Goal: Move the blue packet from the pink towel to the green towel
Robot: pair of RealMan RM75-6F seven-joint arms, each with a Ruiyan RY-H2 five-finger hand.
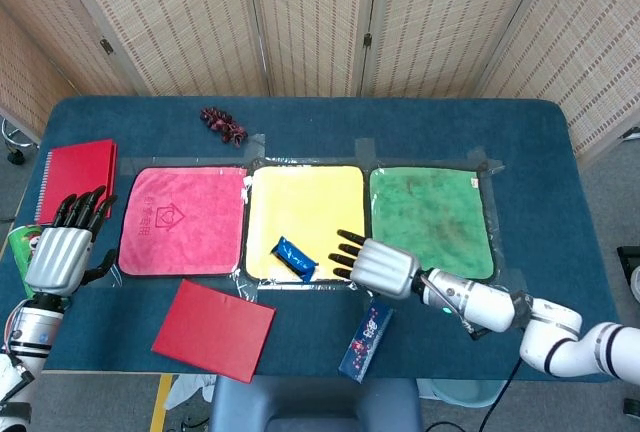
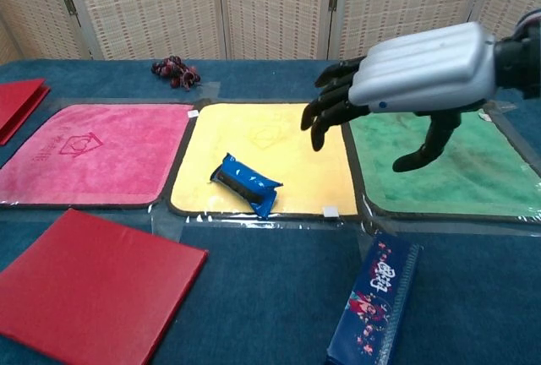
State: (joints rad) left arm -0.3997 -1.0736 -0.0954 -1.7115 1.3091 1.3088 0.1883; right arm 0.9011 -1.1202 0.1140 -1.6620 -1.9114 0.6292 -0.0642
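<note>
Now the right hand [image 1: 383, 266], fingers spread, hovers at the blue packet's [image 1: 295, 258] three o'clock, yellow towel [image 1: 305, 207] front edge.

Head view looks steeply down over the whole bench [image 1: 560, 152]; chest view sits low and near, facing the screen; both share the three towels.
</note>
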